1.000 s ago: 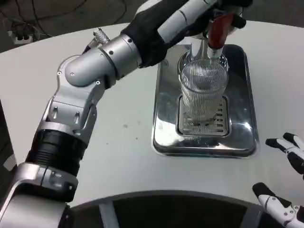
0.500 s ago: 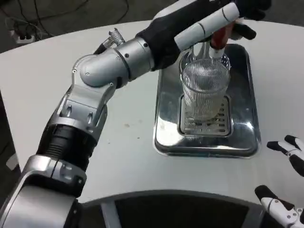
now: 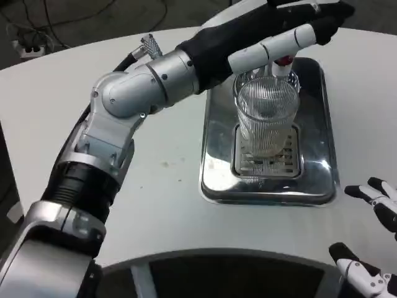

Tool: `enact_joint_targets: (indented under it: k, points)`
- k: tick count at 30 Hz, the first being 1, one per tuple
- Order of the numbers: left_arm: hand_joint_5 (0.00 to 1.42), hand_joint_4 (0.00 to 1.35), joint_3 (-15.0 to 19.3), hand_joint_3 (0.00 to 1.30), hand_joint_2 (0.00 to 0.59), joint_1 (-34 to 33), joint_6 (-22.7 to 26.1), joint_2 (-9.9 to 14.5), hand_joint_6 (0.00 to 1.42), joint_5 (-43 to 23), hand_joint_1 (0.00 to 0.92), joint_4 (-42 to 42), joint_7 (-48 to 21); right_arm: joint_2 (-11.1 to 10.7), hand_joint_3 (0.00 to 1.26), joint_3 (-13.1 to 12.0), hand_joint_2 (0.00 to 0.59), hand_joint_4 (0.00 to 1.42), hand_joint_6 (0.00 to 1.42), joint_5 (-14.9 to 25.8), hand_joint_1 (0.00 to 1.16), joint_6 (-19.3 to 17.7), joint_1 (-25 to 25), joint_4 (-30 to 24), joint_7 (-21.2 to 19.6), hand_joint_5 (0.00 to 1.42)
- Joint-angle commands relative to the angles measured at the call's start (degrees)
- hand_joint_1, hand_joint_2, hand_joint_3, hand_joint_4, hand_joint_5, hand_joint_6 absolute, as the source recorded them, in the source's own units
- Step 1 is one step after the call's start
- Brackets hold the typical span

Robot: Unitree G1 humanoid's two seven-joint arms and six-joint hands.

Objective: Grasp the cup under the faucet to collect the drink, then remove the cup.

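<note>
Blocked from 12 and 10 o'clock of ribbed glass cup point(image 3: 267, 121) by left robot hand point(image 3: 291, 28); open table point(image 3: 167, 180) toward 9, drip tray point(image 3: 214, 158) rim between.

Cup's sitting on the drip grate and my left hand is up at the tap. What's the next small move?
Probably press the tap handle with the left robot hand: the cup stands under the faucet, no clear fill visible. Right robot hand waits open.

We see the cup point(image 3: 268, 121) on the tray point(image 3: 217, 161), just beneath our left fingers point(image 3: 273, 46); our right fingers point(image 3: 372, 194) hover well apart above the surface point(image 3: 167, 192).
</note>
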Motion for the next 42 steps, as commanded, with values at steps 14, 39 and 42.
enact_joint_targets:
  k: [14,39,42]
  points:
    - [0.17,0.10,-5.5,0.16,0.117,1.4,-6.7,3.4,0.09,7.5,0.000,3.4,1.3,4.0,0.14,1.5,0.392,0.01,0.00,4.6,0.41,1.5,-0.3,-0.6,-1.7,0.00]
    - [0.16,0.09,-6.3,0.15,0.132,1.6,-7.7,4.2,0.08,8.4,0.000,2.3,2.5,3.5,0.00,10.0,0.216,0.00,0.00,16.7,0.78,2.5,-14.3,18.5,-23.5,0.00]
    - [0.16,0.09,-6.3,0.15,0.132,1.7,-7.4,4.1,0.08,8.3,0.000,2.1,2.5,3.4,0.00,11.0,0.216,0.00,0.00,16.3,0.78,3.3,-17.0,21.0,-24.9,0.00]
